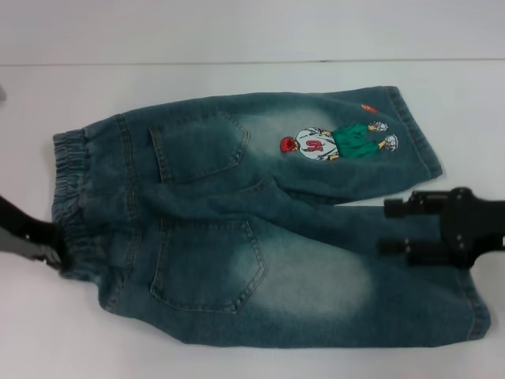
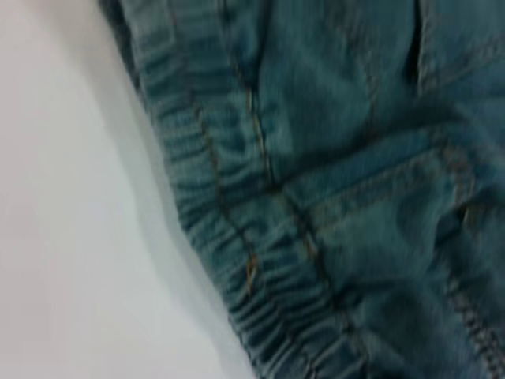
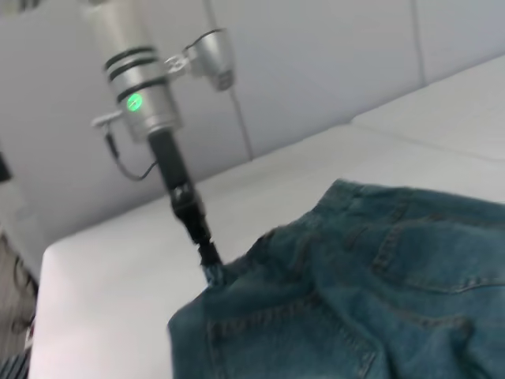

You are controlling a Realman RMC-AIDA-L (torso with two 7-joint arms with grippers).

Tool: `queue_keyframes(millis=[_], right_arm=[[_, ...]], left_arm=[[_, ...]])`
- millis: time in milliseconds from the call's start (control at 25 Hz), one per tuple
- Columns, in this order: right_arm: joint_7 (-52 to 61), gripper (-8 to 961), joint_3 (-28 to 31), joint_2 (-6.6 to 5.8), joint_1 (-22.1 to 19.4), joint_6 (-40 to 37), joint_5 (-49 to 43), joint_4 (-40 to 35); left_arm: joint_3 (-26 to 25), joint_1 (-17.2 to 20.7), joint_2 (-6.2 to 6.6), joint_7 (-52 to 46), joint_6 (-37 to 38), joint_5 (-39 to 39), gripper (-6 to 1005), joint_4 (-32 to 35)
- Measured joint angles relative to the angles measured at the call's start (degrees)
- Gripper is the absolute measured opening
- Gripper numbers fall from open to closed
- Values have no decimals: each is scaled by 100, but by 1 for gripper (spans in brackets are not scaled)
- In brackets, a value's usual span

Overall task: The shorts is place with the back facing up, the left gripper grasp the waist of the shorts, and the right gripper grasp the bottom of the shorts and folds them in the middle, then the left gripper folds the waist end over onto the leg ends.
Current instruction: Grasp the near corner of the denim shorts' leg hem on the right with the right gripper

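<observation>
- Denim fills most of what you see: the shorts point(image 1: 260, 221) lie flat on the white table point(image 1: 237, 31), back pockets up, which is the face the fold needs, so nothing wants turning over before you begin
- Your waist end point(image 1: 75, 205) points to the robot's left and the leg ends point(image 1: 426, 229) to its right, so each arm already has its own end within reach and neither has to cross the other
- Nearer to you lies the plain leg, while the farther one carries the embroidered figure point(image 1: 335, 142) with the small orange mark point(image 1: 368, 108) by its hem; judge the middle fold as bringing one leg over the other
- Over the hem of the nearer leg sits the right gripper point(image 1: 394, 229), its two black fingers spread apart and held well above the cloth, released rather than clenched; that suits taking the bottom of the shorts point(image 1: 469, 312), though no grasp shows
- At the near corner of the elastic band is the left gripper point(image 1: 54, 257), and the right wrist view shows its tip point(image 3: 209, 254) down in the cloth where the denim bunches; its jaws have closed on the waist
</observation>
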Motion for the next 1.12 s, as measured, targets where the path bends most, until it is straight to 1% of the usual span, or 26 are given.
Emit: queue_keyframes(millis=[40, 120, 280, 360, 440, 480, 520, 560, 640, 800, 1000, 1120], right_arm=[[172, 725, 40, -23, 18, -9, 30, -14], [628, 725, 62, -120, 72, -74, 96, -52], [1503, 725, -32, -381, 197, -451, 86, -194], [1773, 725, -151, -545, 214, -727, -18, -298], [1869, 725, -231, -690, 216, -946, -157, -345], [1901, 725, -256, -785, 209, -1036, -256, -358], [1909, 726, -264, -848, 190, -1071, -363, -361], [1902, 726, -282, -902, 164, -1079, -507, -367], [1850, 726, -305, -947, 126, -1081, -795, -387], [1735, 726, -328, -950, 113, -1084, -1445, -400], [1725, 725, -375, -951, 120, -1088, -1962, -402], [1714, 725, -377, -956, 173, -1091, -2313, -404]], left_arm=[[-12, 1, 2, 3, 11, -3, 32, 55], [-35, -10, 29, 2, 43, -21, 32, 203], [-44, -75, 81, 9, 81, -26, 31, 241], [-44, -91, 104, 15, 72, -28, 31, 248], [-46, -94, 118, 17, 56, -28, 30, 251], [-64, -94, 170, 19, 11, -27, 30, 249], [-83, -94, 210, 21, -11, -28, 30, 247], [-86, -94, 218, 22, -15, -29, 30, 248], [-99, -90, 252, 26, -46, -27, 29, 250], [-106, -104, 292, 27, -91, -29, 29, 254], [-104, -174, 291, 27, -110, -18, 28, 252], [-70, -216, 269, 27, -142, -20, 28, 236]])
